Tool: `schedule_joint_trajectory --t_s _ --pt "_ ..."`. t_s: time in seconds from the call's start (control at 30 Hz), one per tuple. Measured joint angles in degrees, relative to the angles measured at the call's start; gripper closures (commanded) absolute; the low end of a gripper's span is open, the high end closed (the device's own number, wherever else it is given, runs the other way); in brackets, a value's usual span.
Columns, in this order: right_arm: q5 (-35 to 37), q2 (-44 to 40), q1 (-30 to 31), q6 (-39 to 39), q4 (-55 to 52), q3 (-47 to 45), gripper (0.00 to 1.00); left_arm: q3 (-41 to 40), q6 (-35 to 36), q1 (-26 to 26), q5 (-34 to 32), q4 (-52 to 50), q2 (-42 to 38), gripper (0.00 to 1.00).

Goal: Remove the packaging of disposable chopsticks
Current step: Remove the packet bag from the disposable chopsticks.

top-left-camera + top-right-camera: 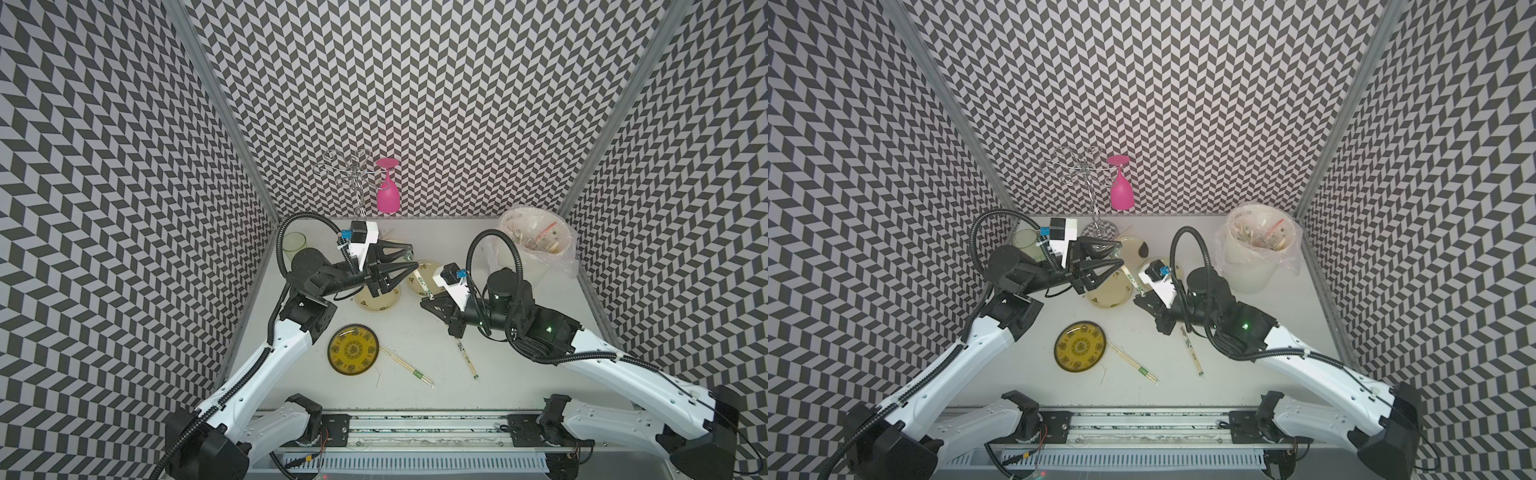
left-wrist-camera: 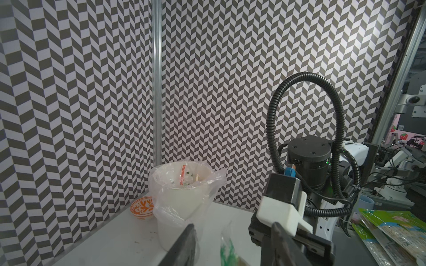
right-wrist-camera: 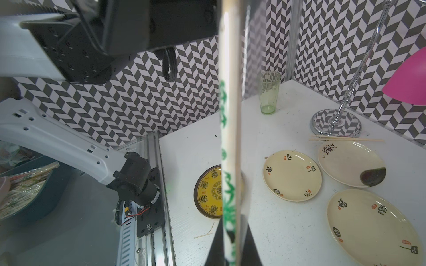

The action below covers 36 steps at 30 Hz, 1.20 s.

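Since a wrapper slides off most easily with one end pinned and the other pulled, the 2 arms appear to have met above the round cream plates (image 1: 374, 306) for that reason. In both top views the right gripper (image 1: 427, 302) clamps the near end of a long clear plastic sleeve (image 1: 420, 281), which slants up off the white table (image 1: 415, 332) toward the left gripper (image 1: 414, 257). That gripper's jaws stand apart at the sleeve's far end. A green-banded wrapped pair (image 1: 415, 371) and a black-and-white printed wrapped pair (image 1: 466, 356) lie flat nearer the rail, untouched. In the left wrist view, the sleeve's green-printed tip (image 2: 227, 249) sits in the gap between the left gripper's (image 2: 232, 230) fingers and seems to touch neither, so closing on it looks like the next step. In the right wrist view, the right gripper (image 3: 232, 251) is closed on the sleeve (image 3: 227, 138), with the pale tan wooden chopsticks (image 3: 235, 69) inside it, so the wrapper is not yet off.
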Motion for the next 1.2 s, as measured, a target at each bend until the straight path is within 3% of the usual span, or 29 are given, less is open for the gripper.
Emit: schedule_joint_trajectory --t_s 0.23,0.43,0.63,0.8,0.9,0.97,1.2 --pt "0.9 -1.3 0.1 -0.3 -2.1 0.0 1.00 0.2 -0.3 1.7 0.7 -0.1 -0.7 0.59" --pt "1.0 -1.3 0.3 -1.2 -3.5 0.9 1.00 1.9 -1.1 1.7 5.2 -0.3 2.1 0.59" --pt "1.5 -0.5 0.5 -2.2 -5.2 2.0 1.00 2.0 -1.8 1.7 7.5 -0.3 2.6 0.84" --pt "1.7 0.3 0.9 -2.8 -6.3 2.1 1.00 2.1 -2.5 1.6 7.8 -0.5 2.6 0.75" --pt "1.9 0.7 1.1 -3.2 -6.9 2.3 1.00 2.1 -2.8 1.6 7.8 -0.4 2.6 0.93" --pt "2.1 0.7 1.2 -3.3 -7.3 2.3 1.00 2.2 -3.0 1.6 8.0 -0.4 2.6 1.00" --pt "2.6 0.7 1.2 -3.5 -7.9 2.6 1.00 2.5 -3.1 1.6 8.2 -0.6 2.6 1.00"
